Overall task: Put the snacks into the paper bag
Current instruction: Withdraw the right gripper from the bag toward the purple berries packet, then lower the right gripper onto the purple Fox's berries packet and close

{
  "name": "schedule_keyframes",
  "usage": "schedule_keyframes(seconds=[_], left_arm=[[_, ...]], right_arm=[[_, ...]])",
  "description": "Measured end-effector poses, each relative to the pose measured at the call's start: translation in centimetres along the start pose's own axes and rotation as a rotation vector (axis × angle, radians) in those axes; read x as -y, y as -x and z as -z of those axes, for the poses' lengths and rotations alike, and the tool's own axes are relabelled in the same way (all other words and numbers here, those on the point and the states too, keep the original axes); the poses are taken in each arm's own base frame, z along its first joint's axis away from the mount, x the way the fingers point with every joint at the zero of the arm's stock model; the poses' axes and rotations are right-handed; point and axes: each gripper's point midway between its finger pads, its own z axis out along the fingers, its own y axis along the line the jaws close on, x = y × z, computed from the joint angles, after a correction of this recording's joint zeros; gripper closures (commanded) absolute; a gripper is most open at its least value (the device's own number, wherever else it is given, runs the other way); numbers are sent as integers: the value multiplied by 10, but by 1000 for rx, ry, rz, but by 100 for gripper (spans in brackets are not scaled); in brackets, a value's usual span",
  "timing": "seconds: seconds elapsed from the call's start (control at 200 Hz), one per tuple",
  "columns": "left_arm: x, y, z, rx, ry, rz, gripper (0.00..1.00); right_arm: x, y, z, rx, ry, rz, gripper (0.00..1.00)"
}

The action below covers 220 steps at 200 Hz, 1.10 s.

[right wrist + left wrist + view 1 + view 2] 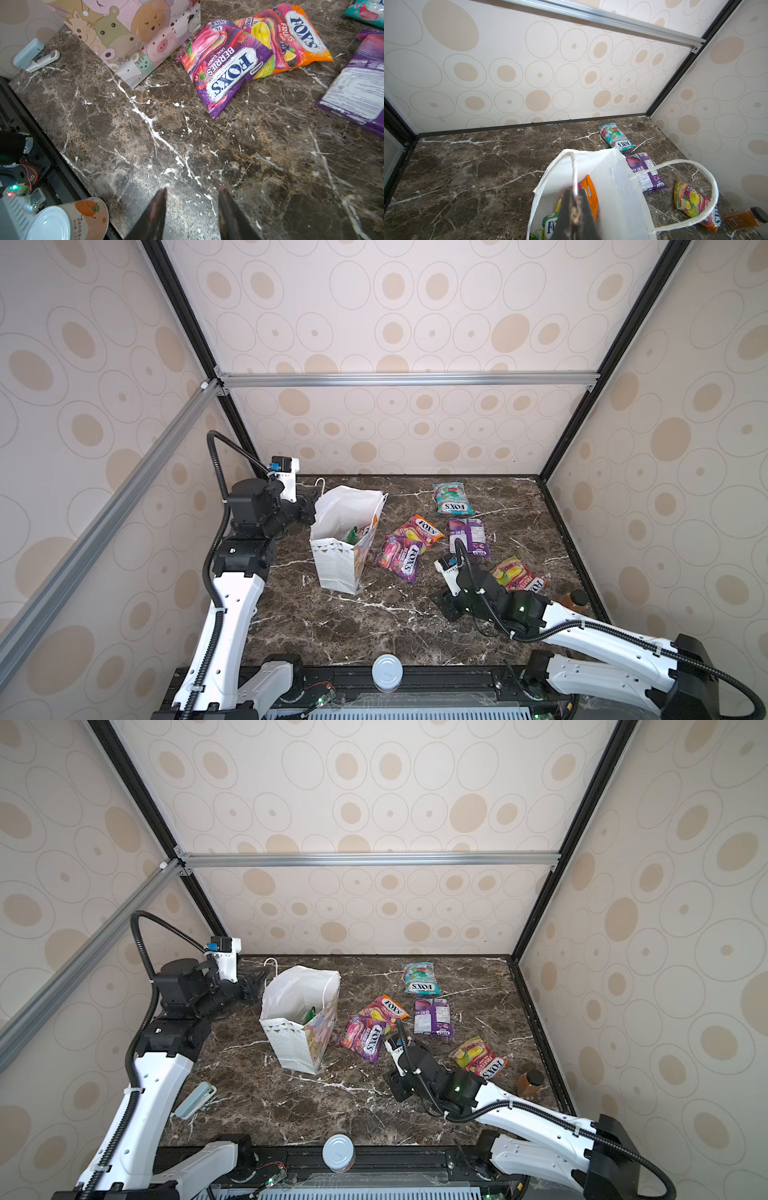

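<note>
The left arm (235, 601) rises from the near-left base with its elbow bent. Its wrist is turned rightward, and the left gripper (576, 197) sits raised at the far left, its fingers pressed together on a white cord handle (573, 166). The right arm (602, 639) stretches low from the near right toward the middle. The right gripper (193, 190) is tilted downward, jaws parted with nothing between them.

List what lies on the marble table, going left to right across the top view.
paper bag → Berries packet → orange Fruits packet → teal packet → purple packet → yellow-green Fruits packet → amber bottle
</note>
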Motion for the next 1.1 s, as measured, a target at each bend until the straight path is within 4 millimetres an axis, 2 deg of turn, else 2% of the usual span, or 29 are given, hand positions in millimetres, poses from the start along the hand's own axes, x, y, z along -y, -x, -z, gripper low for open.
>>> schedule_keyframes(seconds=[0.135, 0.405, 0.86, 1.1], left_arm=[[-1, 2, 2, 20, 7, -7, 100], [-7, -20, -3, -8, 20, 6, 100], [-5, -17, -1, 20, 16, 3, 100], [-7, -19, 0, 22, 28, 3, 100]], right_arm=[[-3, 0, -11, 0, 9, -19, 56], [-2, -21, -32, -45, 21, -71, 52], [-1, -32, -64, -58, 31, -127, 47], [13, -31, -89, -63, 34, -180, 45]])
